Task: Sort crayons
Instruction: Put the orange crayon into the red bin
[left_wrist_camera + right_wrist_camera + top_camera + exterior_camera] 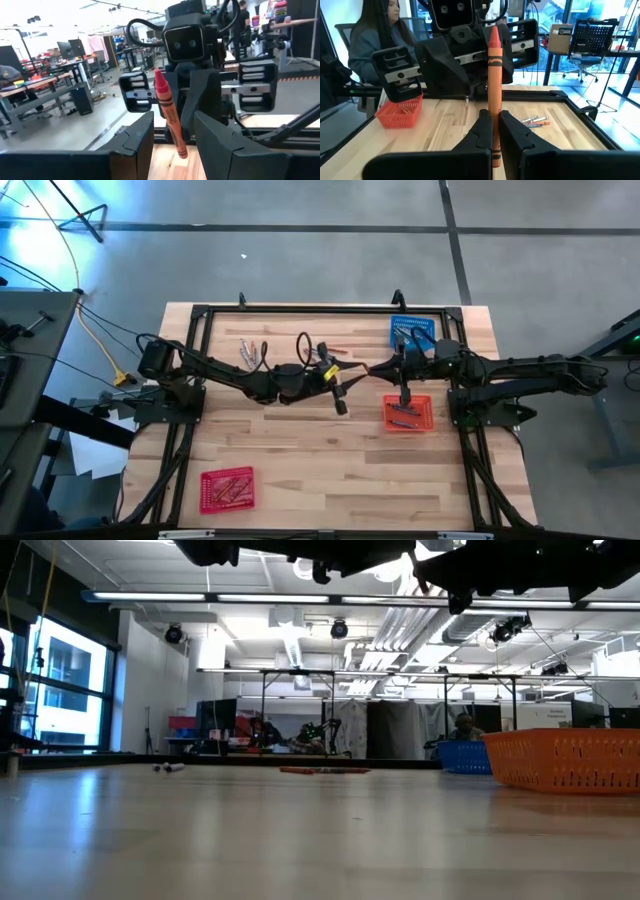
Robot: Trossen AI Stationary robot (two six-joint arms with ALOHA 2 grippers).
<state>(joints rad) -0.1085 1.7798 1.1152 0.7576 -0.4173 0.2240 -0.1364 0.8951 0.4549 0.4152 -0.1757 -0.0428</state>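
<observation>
A red-orange crayon (494,75) stands between my two grippers, high above the middle of the table. My right gripper (492,116) comes from the table's right side (380,368) and is shut on it. My left gripper (173,131) faces it from the left (356,373). It is open, with one finger on either side of the crayon's lower end (181,150), touching nothing. Loose crayons (250,350) lie on the table's far part, with more beside them (335,352). My right gripper pinches the crayon's paper-wrapped shaft (495,106) between its two fingers, below the crayon's middle. The fingers come about level from the table's right side and lie across the crayon. The crayon stands nearly upright, pointed tip (493,31) up, lifted clear of the table.
A blue basket (412,332) stands at the far right, an orange-red basket (408,413) holding crayons below my right arm, and a red basket (227,488) holding crayons near the front left. A person (375,45) sits beyond the table's edge.
</observation>
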